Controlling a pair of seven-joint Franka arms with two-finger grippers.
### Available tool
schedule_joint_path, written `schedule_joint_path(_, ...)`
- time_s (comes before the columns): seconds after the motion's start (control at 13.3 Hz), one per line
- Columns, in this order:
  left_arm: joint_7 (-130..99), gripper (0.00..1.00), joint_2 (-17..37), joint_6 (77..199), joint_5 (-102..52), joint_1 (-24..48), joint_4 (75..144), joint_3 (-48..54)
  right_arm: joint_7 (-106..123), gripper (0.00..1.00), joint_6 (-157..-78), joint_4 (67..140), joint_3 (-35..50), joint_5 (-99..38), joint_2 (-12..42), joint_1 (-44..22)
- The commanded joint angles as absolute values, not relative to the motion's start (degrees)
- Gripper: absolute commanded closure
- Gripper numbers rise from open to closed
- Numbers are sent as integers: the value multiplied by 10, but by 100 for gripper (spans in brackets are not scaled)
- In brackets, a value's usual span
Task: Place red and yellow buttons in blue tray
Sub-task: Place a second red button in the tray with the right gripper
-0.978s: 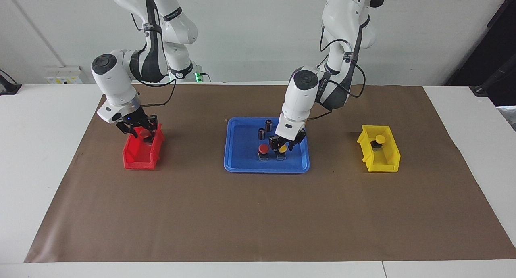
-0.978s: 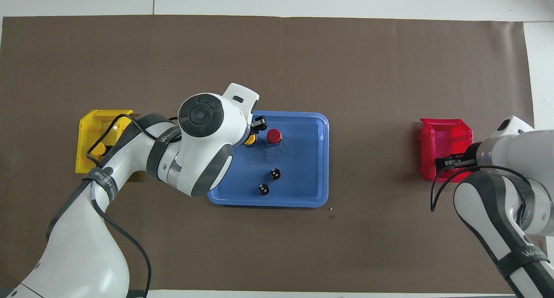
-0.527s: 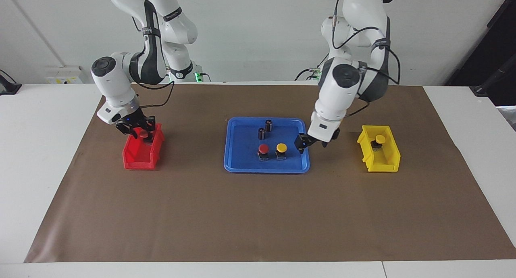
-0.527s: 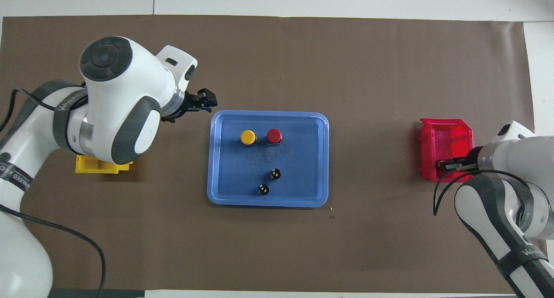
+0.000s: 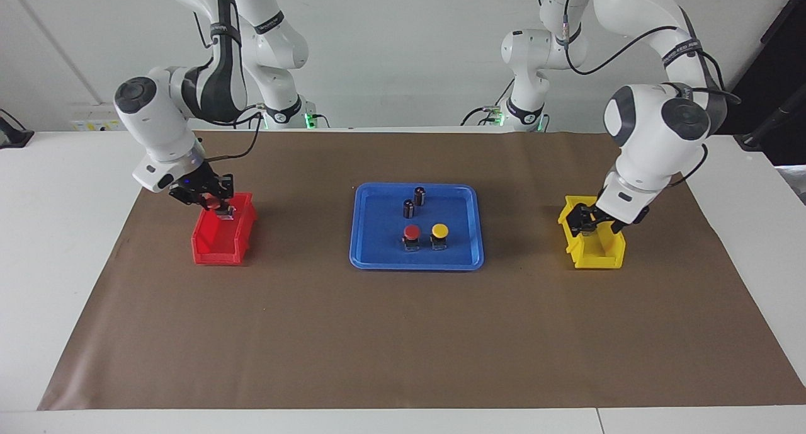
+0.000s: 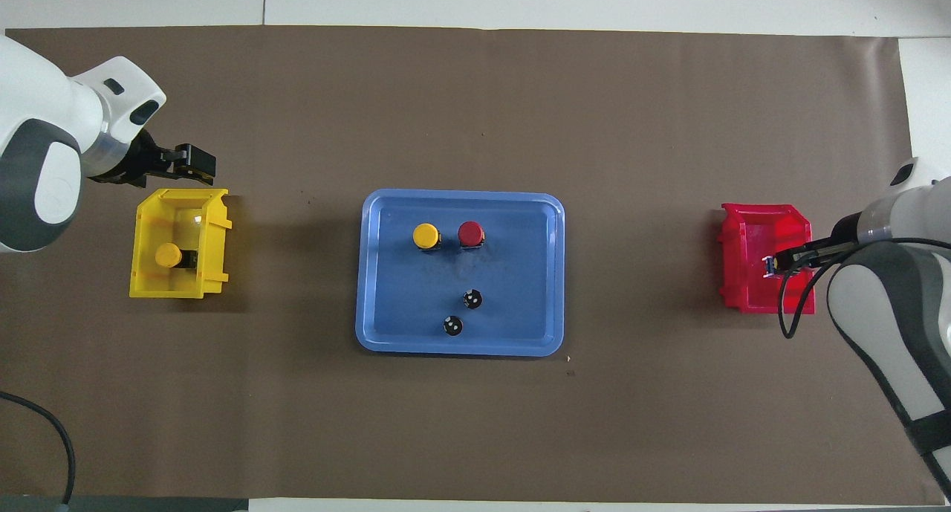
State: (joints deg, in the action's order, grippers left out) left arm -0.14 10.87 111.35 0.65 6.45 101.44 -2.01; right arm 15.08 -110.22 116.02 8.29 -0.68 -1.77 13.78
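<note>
Overhead view: showing the blue tray (image 6: pixel 368 274) lying at the centre of the frame on the brown mat (image 6: pixel 475 423). Carrying 1 red button (image 6: pixel 471 233) and 1 yellow button (image 6: pixel 425 235) side by side in the upper half of the tray, close but not touching, with the yellow one toward the left arm's end. Also carrying 2 dark cylinders (image 6: pixel 472 299) in the lower half, near each other and apart from both buttons.

Showing the yellow bin (image 6: pixel 215 274) at mid-height of the frame at the left arm's end, with a second yellow button (image 6: pixel 168 256) sitting inside it. Placing the left gripper (image 6: pixel 195 164) just above the bin's upper edge in this frame, fingers standing apart and gripping nothing. Appearing in the facing view over the upper end of that bin and hiding the button inside.

Showing, in the facing view, the right gripper (image 5: pixel 213 203) at mid-height of the frame at the right arm's end, hanging over the upper end of the red bin (image 5: pixel 208 251). Clamping its fingers together on a second red button (image 5: pixel 225 213), with the cap sitting between the fingertips and the base showing just beside them, level with the bin's rim.
</note>
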Motion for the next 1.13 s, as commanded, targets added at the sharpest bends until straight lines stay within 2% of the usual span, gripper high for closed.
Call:
schedule_joint_path(0.0, 20, 1, 91, 1138, 18, 48, 1053, -14, 25, 82, -1031, 1021, 88, -4, 58, 51)
schedule_joint_path(0.08, 19, 7, 82, 1180, 18, 47, 1083, -14, -53, 82, -1041, 1004, 88, 10, 72, -6)
schedule_joint_path(0.23, 28, 15, 62, 1212, 18, 39, 1132, -14, -208, 86, -1115, 1008, 88, 21, 97, -98)
schedule_joint_path(0.45, 52, 27, 50, 1213, 18, 35, 1155, -14, -278, 86, -1168, 1011, 89, 21, 137, -139)
schedule_joint_path(0.75, 48, 28, 35, 1222, 17, 17, 1189, -13, -346, 85, -1240, 1052, 89, 28, 156, -191)
schedule_joint_path(1.05, 19, 28, 28, 1245, 11, 12, 1214, -13, -368, 85, -1266, 1059, 88, 57, 185, -221)
